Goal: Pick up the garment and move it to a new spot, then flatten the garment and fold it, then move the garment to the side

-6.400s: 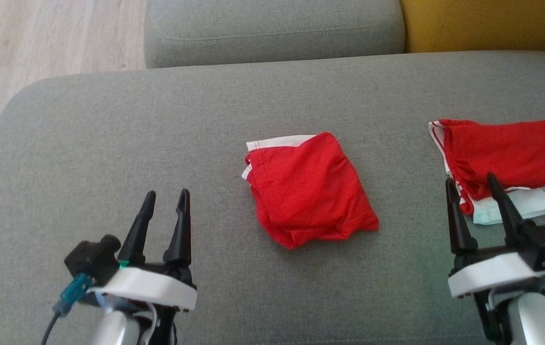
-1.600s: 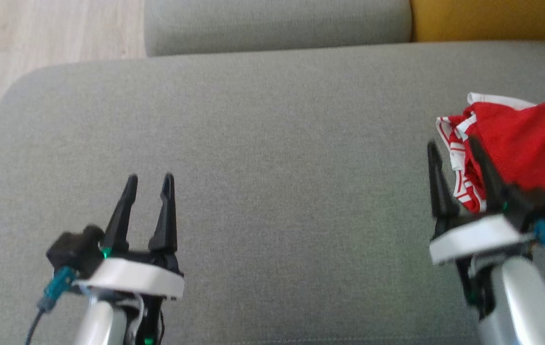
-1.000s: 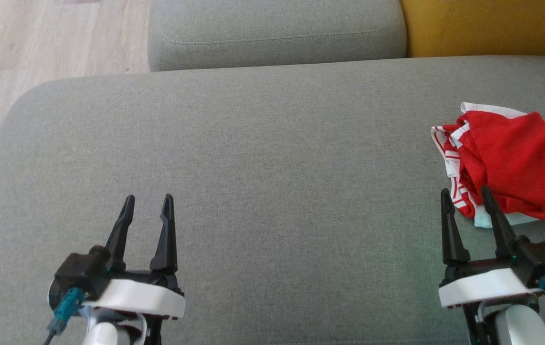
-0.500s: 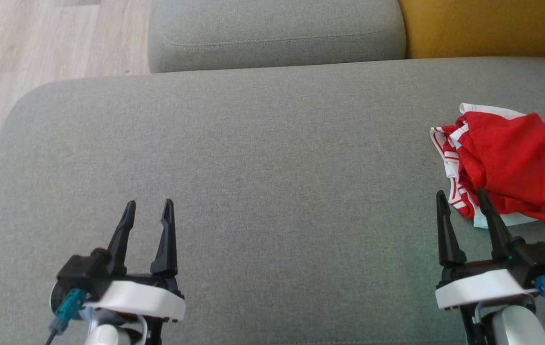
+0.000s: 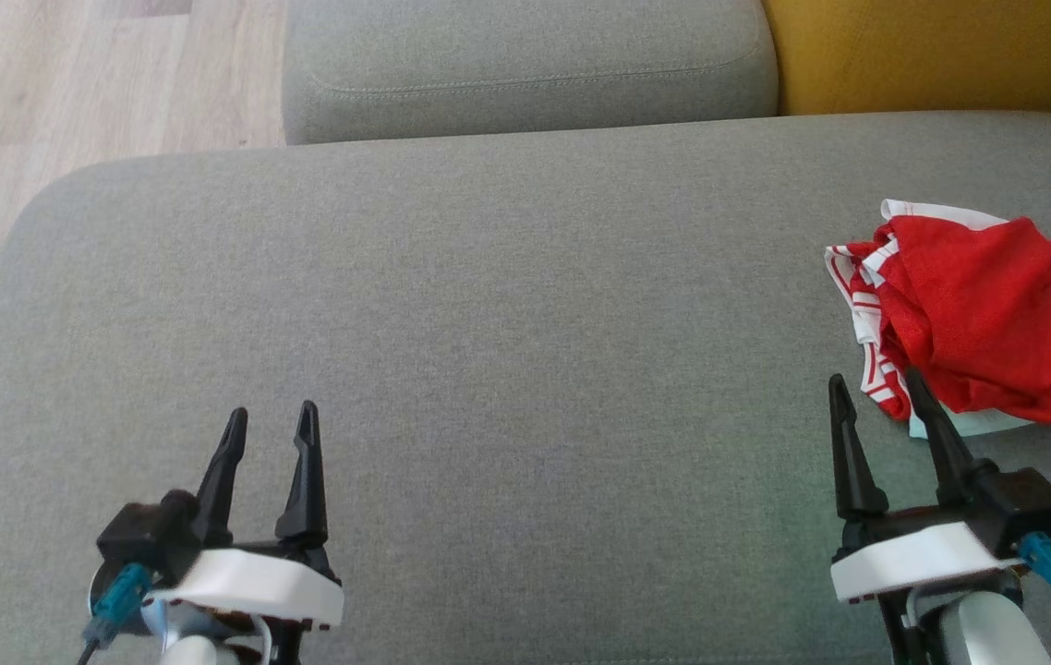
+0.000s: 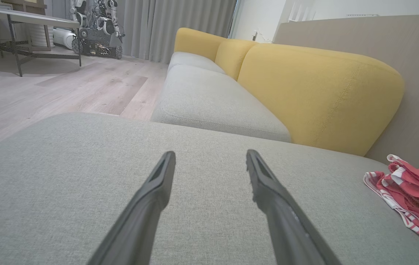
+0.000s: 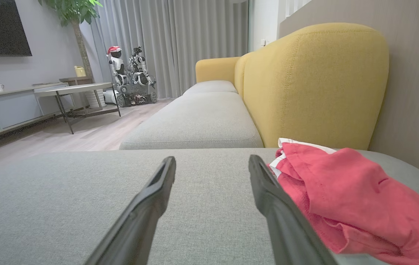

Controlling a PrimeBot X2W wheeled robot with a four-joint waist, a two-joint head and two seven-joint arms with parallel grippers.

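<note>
We see the red garment (image 5: 996,314) lying in a crumpled heap at about 3 o'clock on the grey seat cushion (image 5: 525,305); white trim with red stripes shows along its 9 o'clock side, and a pale strip pokes out beneath it at 6 o'clock; we cannot tell whether the heap is one piece or two. In the head view its far side runs up to the frame edge; the left wrist view shows it (image 6: 412,191) cut off at the frame's 3 o'clock edge, and the right wrist view shows it (image 7: 345,191) cut off towards 5 o'clock.

The right tool (image 5: 873,379) hangs at 5 o'clock over the cushion, its fingers apart; the garment sits at 1 o'clock from it, just beside the outer finger, and whether cloth and finger touch is hard to make out; in its own wrist view (image 7: 212,159) bare grey fabric shows between the fingers. The left tool (image 5: 272,411) hangs at 7 o'clock, well apart from the garment, its fingers likewise spread (image 6: 211,154) over bare cushion. Both forearms are cut off at the bottom edge.

A second seat cushion (image 5: 525,65) lies at 12 o'clock, a yellow backrest (image 5: 923,46) at 1 o'clock, wooden floor (image 5: 73,83) at 11 o'clock.
</note>
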